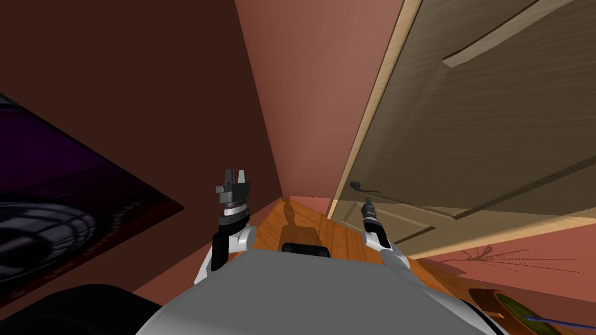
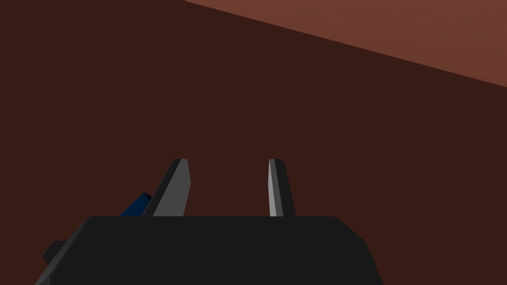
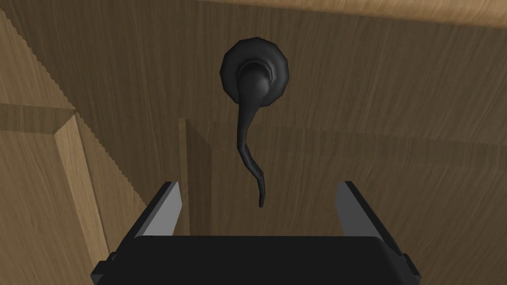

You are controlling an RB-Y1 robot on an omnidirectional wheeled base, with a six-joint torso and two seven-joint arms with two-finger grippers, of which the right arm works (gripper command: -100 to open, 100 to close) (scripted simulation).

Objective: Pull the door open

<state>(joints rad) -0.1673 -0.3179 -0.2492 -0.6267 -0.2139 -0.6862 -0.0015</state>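
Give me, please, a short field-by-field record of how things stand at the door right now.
Door: brown wood grain, panelled
Handle: dark lever on a round base, nothing gripping it
Right claw: open, facing the Handle, lever tip lined up between its fingers
Left claw: raised on my left, fingers apart, holding nothing
Likely next step: close the Right claw on the lever

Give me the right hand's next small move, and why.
Probably ease the right hand forward until its open fingers straddle the dark lever handle on the door. The lever lines up between them but seems slightly ahead, ungrasped.
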